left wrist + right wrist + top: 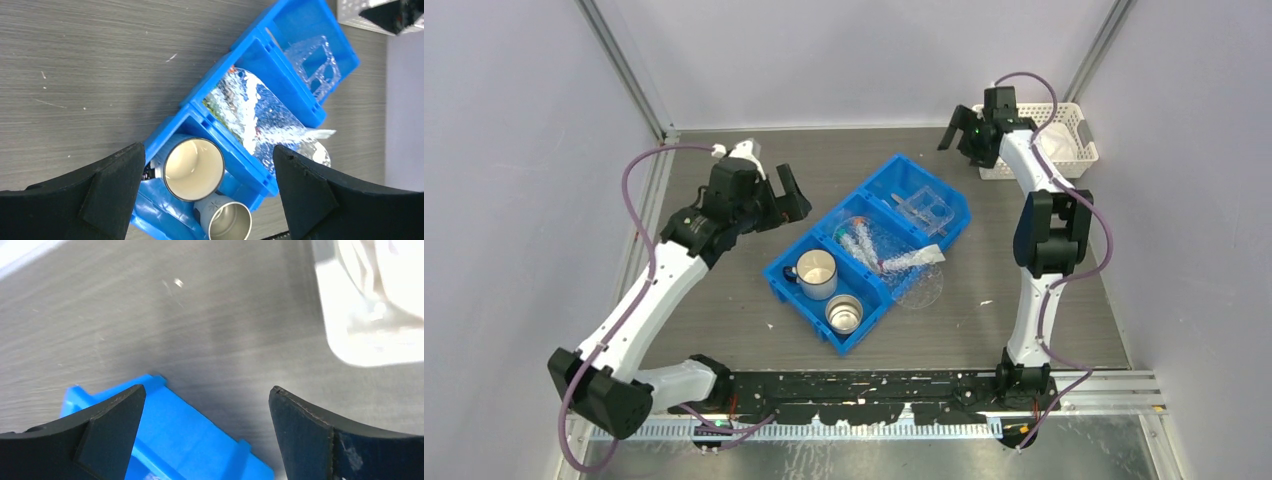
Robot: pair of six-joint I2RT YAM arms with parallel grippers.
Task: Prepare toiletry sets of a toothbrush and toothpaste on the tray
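Currently the blue three-compartment bin (pixel 776 275) sits diagonally at the middle of the tabletop (pixel 724 300) and serves as the reference for all positions. The tray (pixel 924 210) lies inside the bin's far compartment. The toiletry sets (pixel 874 245) lie in a heap in the bin's middle compartment, and one wrapper end projects over the bin's right wall. The bin's near compartment holds a white mug (pixel 816 273) and a steel cup (pixel 846 313), both upright. A clear round piece (pixel 919 285) juts out over the bin's right wall. The left gripper (pixel 782 203) hangs just left of the bin, jaws spread wide and holding nothing; its wrist view looks down on the mug and the sets. The right gripper (pixel 964 145) hangs beyond the bin's far corner, between the bin and a white lattice basket (pixel 1064 140), jaws likewise spread wide and holding nothing.
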